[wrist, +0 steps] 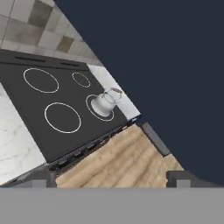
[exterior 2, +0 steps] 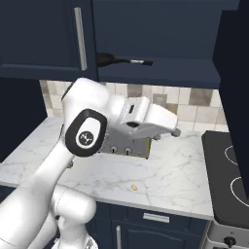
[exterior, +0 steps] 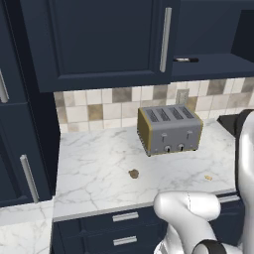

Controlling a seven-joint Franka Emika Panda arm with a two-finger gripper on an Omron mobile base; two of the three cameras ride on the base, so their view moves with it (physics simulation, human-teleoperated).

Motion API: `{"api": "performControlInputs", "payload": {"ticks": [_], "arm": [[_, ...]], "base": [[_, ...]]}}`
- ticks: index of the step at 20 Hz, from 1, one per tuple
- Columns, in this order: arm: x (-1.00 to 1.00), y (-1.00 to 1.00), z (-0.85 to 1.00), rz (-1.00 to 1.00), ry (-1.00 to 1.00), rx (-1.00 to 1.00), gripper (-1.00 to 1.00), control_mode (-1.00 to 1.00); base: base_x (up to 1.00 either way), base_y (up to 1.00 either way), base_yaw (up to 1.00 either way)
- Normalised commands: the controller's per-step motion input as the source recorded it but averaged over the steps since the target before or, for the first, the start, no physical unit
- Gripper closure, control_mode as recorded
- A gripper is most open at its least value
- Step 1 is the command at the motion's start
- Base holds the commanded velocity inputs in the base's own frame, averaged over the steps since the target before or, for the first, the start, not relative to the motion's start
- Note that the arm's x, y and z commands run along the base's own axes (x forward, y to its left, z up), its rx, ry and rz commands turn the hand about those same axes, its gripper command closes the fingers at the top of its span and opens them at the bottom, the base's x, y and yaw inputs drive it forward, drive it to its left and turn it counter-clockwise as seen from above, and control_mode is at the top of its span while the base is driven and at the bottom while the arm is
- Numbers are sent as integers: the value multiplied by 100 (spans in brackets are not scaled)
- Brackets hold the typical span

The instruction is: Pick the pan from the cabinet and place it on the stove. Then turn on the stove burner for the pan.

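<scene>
Up in the cabinet point(exterior 2: 160, 29), at the top of the right base view, the pan point(exterior 2: 109, 60) lay on the navy shelf, its thin handle pointing right. Lower right in that frame sat the stove point(exterior 2: 223, 180). At the hand view's bottom edge the gripper point(wrist: 111, 179) stood wide apart, empty, with a kettle point(wrist: 103, 104) on a ring.
</scene>
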Motion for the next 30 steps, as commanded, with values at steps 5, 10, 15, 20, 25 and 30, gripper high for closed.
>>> {"api": "performControlInputs", "payload": {"ticks": [5,10,15,20,25,30], "arm": [[-15,100,-5,17,-25,14,-100,-100],[0,99,0,24,-18,14,-100,-100],[19,89,7,26,-18,13,-100,-100],[34,68,10,29,-23,13,-100,-100],[38,55,16,30,-27,13,-100,-100],[29,48,32,24,-27,10,-100,-100]], "base": [[0,0,0],[0,0,0],[0,0,0],[0,0,0],[0,0,0],[0,0,0]]}}
